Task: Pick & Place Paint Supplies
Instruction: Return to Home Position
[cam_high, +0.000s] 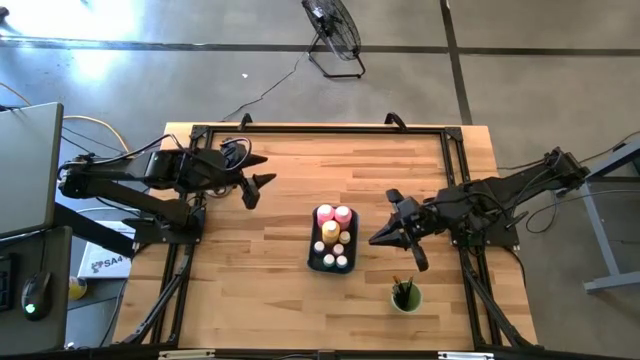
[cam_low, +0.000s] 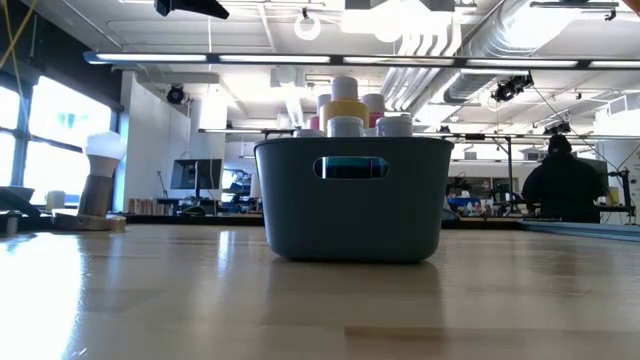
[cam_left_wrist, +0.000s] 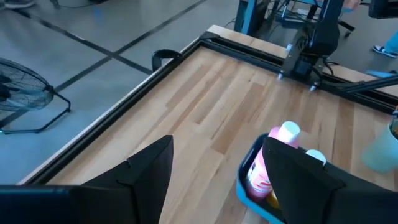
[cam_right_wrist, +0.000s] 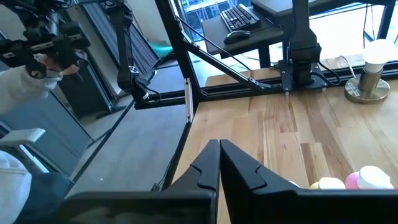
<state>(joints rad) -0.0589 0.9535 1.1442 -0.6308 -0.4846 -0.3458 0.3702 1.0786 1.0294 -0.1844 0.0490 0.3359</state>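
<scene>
Only legible text: "SA4", printed on the white box (cam_high: 103, 263) just off the surface's (cam_high: 260, 290) left edge, high view. Other print there is too small to read.

Standing here, I count one blue-grey tray (cam_high: 311, 240). In it are two pink squeeze bottles (cam_high: 323, 212), one yellow squeeze bottle (cam_high: 330, 232) and five tiny pale-capped jars (cam_high: 342, 262). There is one green cup (cam_high: 415, 301), and the thin paintbrushes (cam_high: 402, 285) standing in it number two as far as I can make out; they bunch too closely to be sure. Two dark arms (cam_high: 150, 172) work the table, and one floor fan (cam_high: 333, 25) stands beyond it.
</scene>
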